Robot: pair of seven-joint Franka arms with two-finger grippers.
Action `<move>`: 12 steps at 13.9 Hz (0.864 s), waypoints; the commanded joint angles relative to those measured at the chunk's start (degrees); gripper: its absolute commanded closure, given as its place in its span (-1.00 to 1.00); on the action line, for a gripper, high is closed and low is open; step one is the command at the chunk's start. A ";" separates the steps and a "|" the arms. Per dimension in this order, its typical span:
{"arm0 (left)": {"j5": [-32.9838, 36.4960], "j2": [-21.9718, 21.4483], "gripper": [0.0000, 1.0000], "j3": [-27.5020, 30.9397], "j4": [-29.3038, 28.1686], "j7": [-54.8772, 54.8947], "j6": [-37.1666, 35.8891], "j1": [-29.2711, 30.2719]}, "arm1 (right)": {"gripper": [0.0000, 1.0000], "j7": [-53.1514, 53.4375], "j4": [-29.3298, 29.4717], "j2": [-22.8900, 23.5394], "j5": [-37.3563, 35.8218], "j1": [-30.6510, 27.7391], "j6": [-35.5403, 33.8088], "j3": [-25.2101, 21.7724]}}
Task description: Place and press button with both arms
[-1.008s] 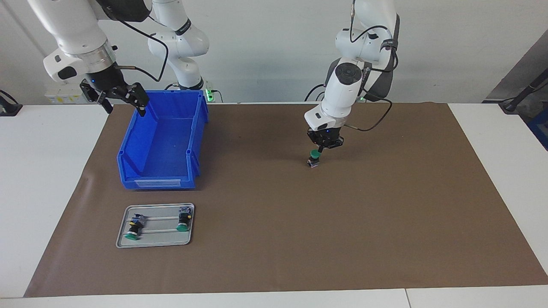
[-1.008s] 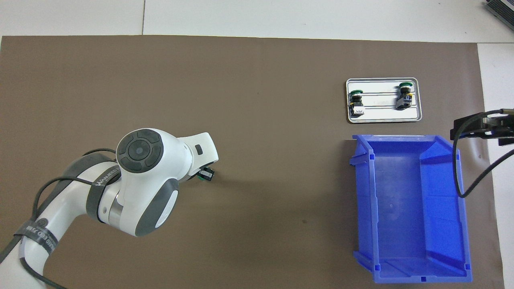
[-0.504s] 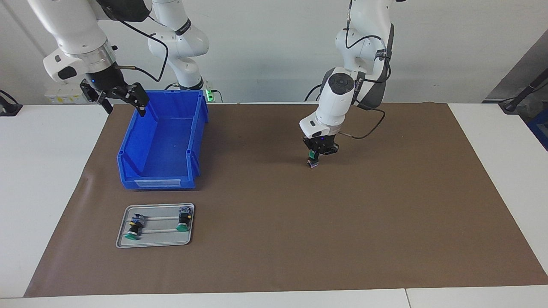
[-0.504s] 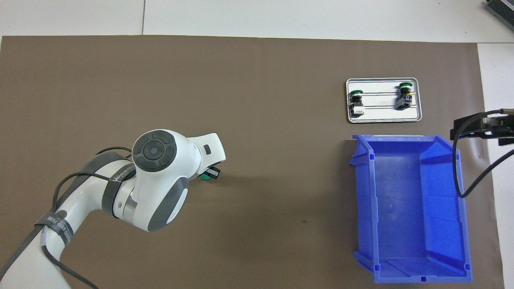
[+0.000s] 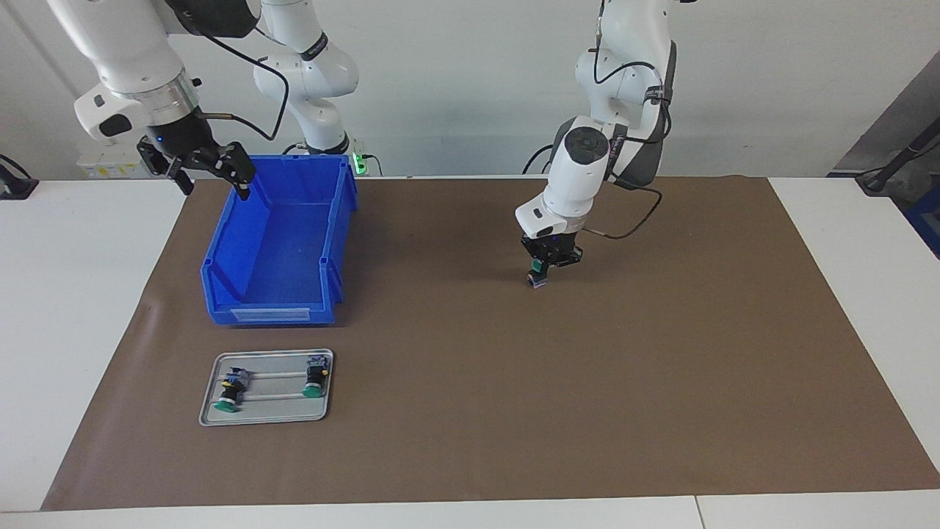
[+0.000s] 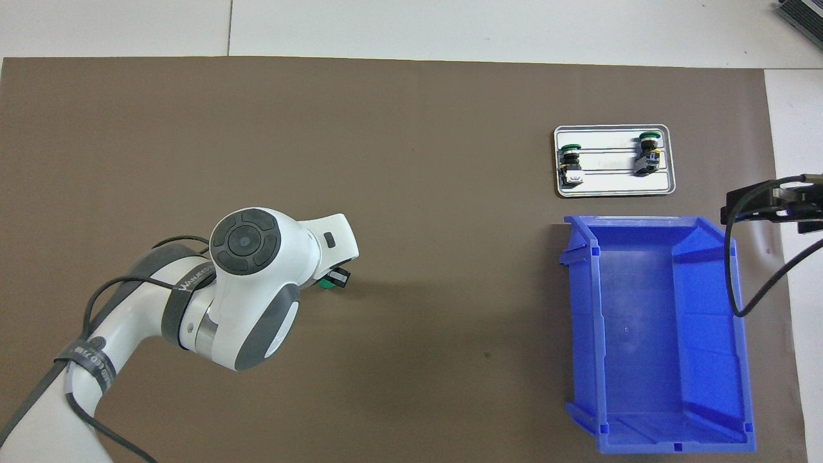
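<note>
Robot lab: two arms (image 5: pixel 587 162), matted table (image 5: pixel 470 411)

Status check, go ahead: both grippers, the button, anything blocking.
Left gripper shut, down on the button standing on the brown mat. Right gripper open, waiting over the blue bin's edge. Nothing in the way.

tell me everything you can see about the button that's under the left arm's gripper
The button is a small push-button switch: a round green cap on top, a black cylindrical body, and a grey-blue base that looks like plastic. It stands upright on the brown mat, near the middle of the table, apart from the blue bin and the metal tray. The left gripper, shut, sits right on its cap from above, hiding most of the green. Nothing else touches it.
</note>
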 commanded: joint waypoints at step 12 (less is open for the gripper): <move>0.64 -5.19 -1.00 0.94 5.53 0.07 -10.42 14.03 | -1.00 -4.28 -2.06 -1.22 0.30 1.23 3.93 1.18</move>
